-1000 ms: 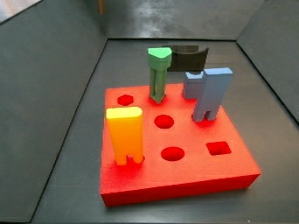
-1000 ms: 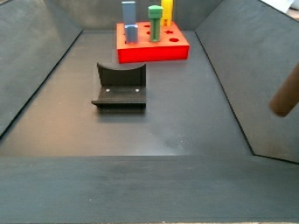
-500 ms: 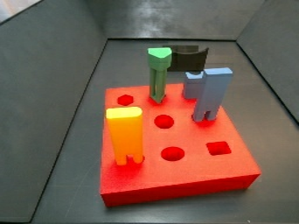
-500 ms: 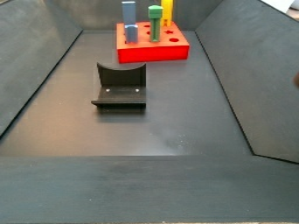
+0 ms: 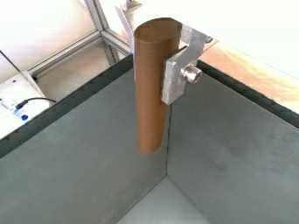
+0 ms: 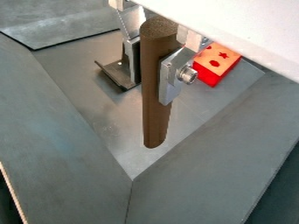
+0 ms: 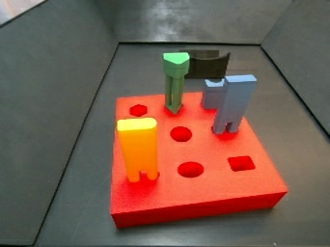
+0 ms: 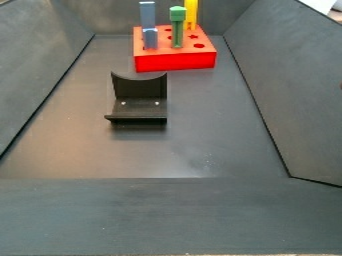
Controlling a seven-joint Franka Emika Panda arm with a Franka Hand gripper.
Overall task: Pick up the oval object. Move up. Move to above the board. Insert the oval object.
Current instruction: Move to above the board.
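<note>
- In both wrist views the gripper (image 5: 163, 74) is pinching the oval object (image 5: 152, 87) near its top, jaws pressed onto it — the peg is hanging upright, clear of the floor
- A wrist view is showing the board (image 6: 216, 63) beyond the gripper (image 6: 158, 74), with the fixture (image 6: 117, 70) behind the oval object (image 6: 156, 87)
- In a side view the board (image 7: 245, 188) is offering free holes near its 6 o'clock edge; the gripper is not showing
- In a side view the board (image 8: 174, 58) is lying at 12 o'clock of the fixture (image 8: 138, 98) — judging the lift done, the carry above the board comes next

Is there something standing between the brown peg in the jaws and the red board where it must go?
Nothing visible blocks it. The gripper holds the brown peg upright above the bin floor, and in a wrist view the red board lies beyond it; only the low fixture stands nearby.
</note>
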